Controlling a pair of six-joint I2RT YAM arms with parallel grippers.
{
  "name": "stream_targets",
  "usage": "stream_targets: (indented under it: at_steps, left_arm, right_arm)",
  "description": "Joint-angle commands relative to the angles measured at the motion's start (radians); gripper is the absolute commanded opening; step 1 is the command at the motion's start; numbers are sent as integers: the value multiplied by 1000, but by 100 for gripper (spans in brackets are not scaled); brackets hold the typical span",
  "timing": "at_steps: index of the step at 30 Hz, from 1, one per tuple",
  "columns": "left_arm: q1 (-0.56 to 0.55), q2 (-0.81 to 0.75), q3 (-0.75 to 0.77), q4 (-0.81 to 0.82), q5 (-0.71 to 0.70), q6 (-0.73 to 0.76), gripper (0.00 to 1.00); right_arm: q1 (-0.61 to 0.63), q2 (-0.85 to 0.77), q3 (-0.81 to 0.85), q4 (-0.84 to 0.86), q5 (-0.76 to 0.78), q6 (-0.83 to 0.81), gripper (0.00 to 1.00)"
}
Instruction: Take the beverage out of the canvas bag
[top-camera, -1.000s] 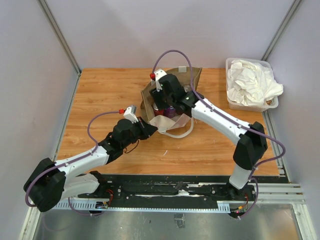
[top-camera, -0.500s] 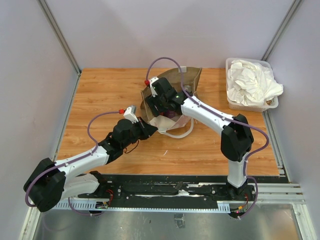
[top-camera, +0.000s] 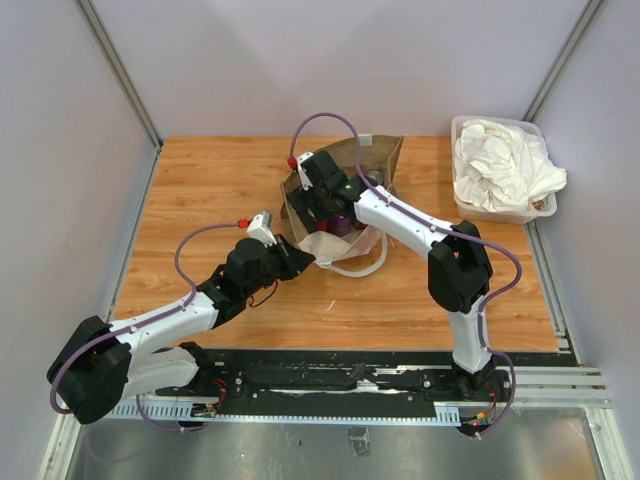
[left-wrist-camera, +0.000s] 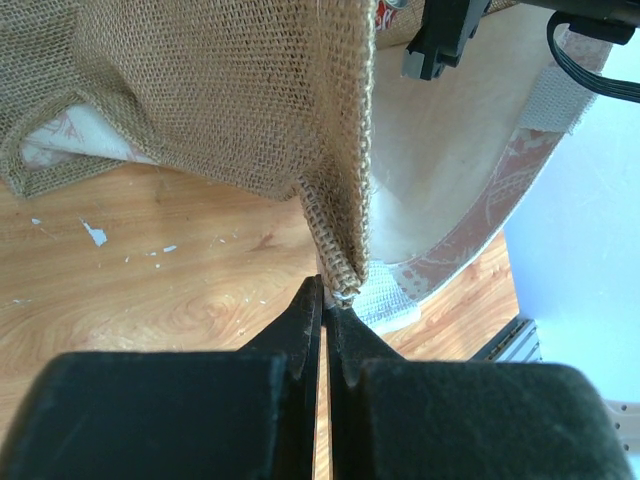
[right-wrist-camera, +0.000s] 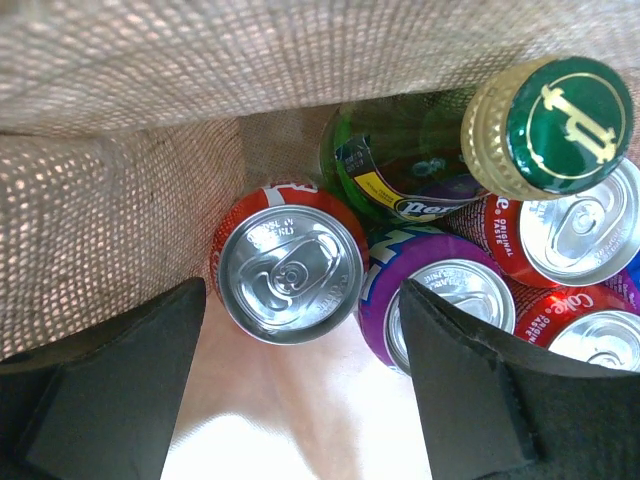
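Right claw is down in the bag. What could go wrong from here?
The open right claw brackets the red can, but one finger sits over the tightly packed purple can and may jam on it. The left claw pinches the bag by just a rim corner; it could slip.

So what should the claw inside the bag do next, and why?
Probably lower the right claw a bit and close it on the red can. Its open fingers sit either side of that upright can, and the left claw pinches the canvas bag at its rim.
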Motion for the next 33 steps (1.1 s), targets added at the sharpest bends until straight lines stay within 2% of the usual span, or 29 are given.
stream_targets:
  at_steps: [1,8,18,33]
  left_arm:
    - [-16,8,-6,-77,13,5,3]
    - [-15,18,0,-72,12,2,3]
    - [-15,20,4,-74,11,1,3]
    - [-15,11,30,-102,-6,-2,3]
  right_arm:
    - [3,48,36,-14,-66,-1,80]
    - [5,60,60,-40,-58,-9,79]
    - [48,9,51,-27,76,-80,78]
    - [62,75,109,-53,-43,-115,76]
